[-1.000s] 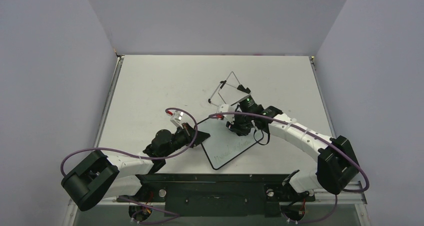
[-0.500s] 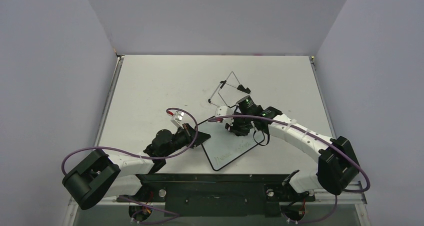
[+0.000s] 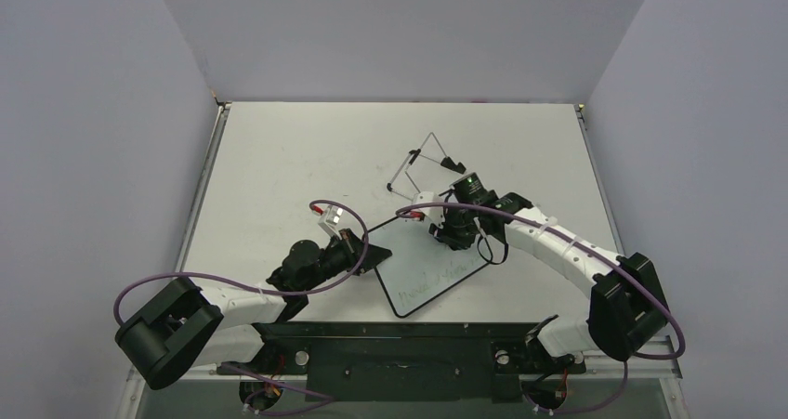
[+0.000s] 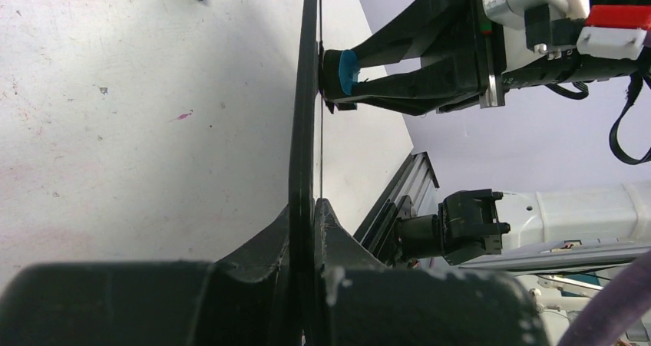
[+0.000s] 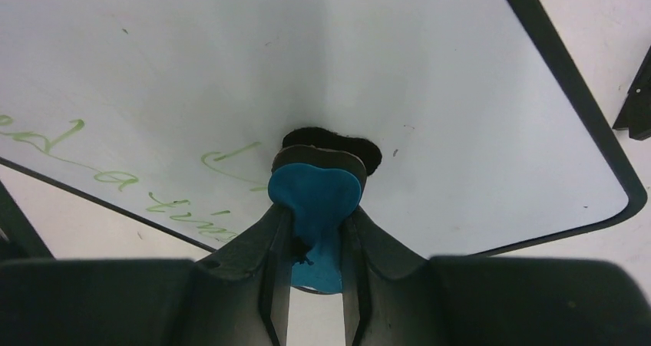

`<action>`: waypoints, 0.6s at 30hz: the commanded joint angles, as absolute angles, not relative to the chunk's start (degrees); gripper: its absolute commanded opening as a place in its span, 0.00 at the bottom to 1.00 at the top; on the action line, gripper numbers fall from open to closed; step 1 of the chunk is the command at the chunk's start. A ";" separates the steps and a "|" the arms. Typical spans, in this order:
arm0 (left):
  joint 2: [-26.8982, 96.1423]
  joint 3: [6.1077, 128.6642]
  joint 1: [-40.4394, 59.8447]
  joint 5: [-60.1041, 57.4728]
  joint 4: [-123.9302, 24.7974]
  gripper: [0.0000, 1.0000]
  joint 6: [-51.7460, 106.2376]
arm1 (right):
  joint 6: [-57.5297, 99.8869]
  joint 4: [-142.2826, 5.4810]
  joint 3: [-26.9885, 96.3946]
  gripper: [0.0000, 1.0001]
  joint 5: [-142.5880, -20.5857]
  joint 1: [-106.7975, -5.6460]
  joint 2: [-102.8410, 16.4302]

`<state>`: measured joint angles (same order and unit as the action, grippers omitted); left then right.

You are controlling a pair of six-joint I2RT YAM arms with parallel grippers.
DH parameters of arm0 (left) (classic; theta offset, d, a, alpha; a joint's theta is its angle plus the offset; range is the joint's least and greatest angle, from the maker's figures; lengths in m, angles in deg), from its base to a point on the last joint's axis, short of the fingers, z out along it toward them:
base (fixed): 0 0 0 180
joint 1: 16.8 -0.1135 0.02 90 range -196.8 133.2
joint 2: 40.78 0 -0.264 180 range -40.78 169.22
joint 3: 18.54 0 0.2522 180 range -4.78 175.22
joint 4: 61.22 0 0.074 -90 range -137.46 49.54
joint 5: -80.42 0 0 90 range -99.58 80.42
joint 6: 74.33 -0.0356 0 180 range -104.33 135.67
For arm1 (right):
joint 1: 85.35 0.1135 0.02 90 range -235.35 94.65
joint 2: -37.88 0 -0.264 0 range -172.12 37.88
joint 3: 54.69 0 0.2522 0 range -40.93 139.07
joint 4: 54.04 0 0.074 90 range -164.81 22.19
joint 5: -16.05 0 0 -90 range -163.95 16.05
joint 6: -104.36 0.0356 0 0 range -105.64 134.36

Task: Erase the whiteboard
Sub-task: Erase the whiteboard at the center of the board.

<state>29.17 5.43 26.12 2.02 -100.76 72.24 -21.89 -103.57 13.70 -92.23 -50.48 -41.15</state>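
Against the whiteboard [image 5: 430, 77], the right gripper [image 5: 316, 208] is pinching a blue-and-black eraser [image 5: 315, 192], whose dark felt face is pressed flat on the white surface. Over the last second this gripper [image 3: 453, 236] has slid a little toward the whiteboard's far right side, while the left gripper [image 3: 367, 256] has stayed where it was. The left wrist view shows its fingers closed on the whiteboard's [image 4: 307, 93] left edge, with the eraser [image 4: 342, 70] touching the writing face further along.

That stroke carries the eraser away from the green writing [image 5: 115, 173], which runs along the whiteboard's near edge and looks partly erased. The surface around and beyond the eraser is already white, so I judge the far part done and the near strip left to do.

The eraser now sits near the whiteboard's right frame and its rounded far corner, with little room left that way. The wire easel stand [image 3: 423, 163] lies on the table [image 3: 279, 159] just beyond the whiteboard's [image 3: 423, 266] far corner. Open room lies back toward the near edge, across the writing. The left gripper blocks the left corner, so a stroke there should stop short.
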 commanded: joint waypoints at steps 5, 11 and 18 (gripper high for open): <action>26.23 6.29 25.81 3.97 -108.37 0.00 72.81 | -33.38 -109.24 13.33 0.00 -99.36 -46.07 -39.77; 25.67 6.16 25.41 4.03 -107.85 0.00 72.71 | -32.30 -105.75 12.22 0.00 -94.43 -45.90 -38.36; 26.84 6.51 25.44 4.47 -108.49 0.00 72.86 | -28.11 -99.06 10.67 0.00 -91.56 -50.35 -35.12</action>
